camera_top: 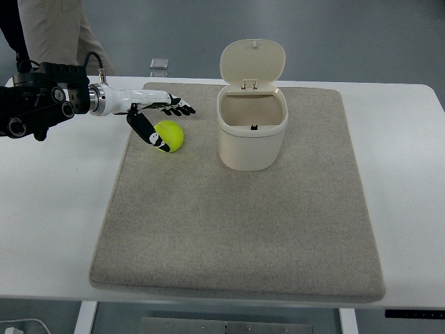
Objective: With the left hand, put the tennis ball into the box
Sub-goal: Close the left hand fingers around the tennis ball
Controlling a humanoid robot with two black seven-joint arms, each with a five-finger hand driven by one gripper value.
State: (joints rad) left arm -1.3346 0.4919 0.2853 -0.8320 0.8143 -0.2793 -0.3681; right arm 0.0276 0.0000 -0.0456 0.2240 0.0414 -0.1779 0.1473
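Observation:
A yellow-green tennis ball [171,136] lies on the grey mat [236,229], left of the box. The box [252,129] is a cream bin with its hinged lid [253,62] standing open, and its inside looks empty. My left hand [161,120] reaches in from the left edge and hovers at the ball. Its fingers [177,106] stretch out straight just behind the ball, and the thumb [146,130] angles down against the ball's left side. The hand is open and does not enclose the ball. My right hand does not show.
The mat covers most of the white table [55,202]. A person's legs [55,31] in beige trousers stand behind the table's far left corner. A small grey object [159,64] lies on the floor beyond the far edge.

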